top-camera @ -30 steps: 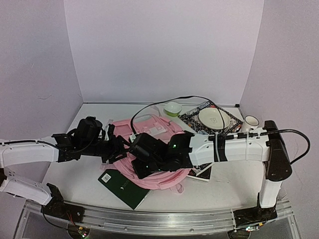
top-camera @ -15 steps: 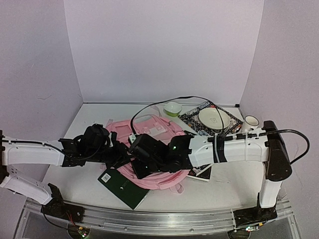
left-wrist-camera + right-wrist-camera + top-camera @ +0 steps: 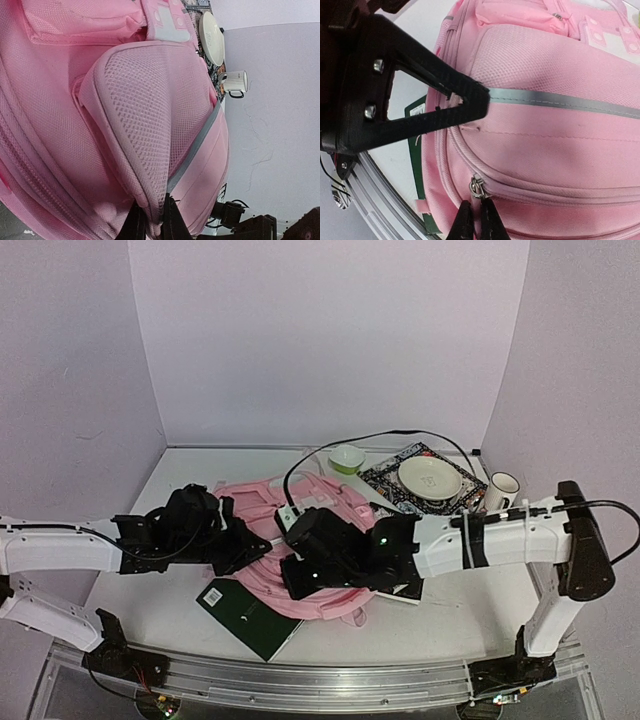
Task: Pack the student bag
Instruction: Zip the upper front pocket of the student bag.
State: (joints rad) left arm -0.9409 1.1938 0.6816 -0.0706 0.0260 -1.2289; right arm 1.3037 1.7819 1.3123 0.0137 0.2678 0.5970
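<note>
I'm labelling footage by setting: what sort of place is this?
Probably a robot lab test booth: plain lilac walls box in a white table, two arms stand on a metal rail, with a student bag, plate and mug as props.

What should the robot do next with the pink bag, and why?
Probably the right gripper should slide the zip pull along its track to open the student bag. It pinches the pull, the zip looks closed, and the left gripper clamps the fabric nearby to steady it.
</note>
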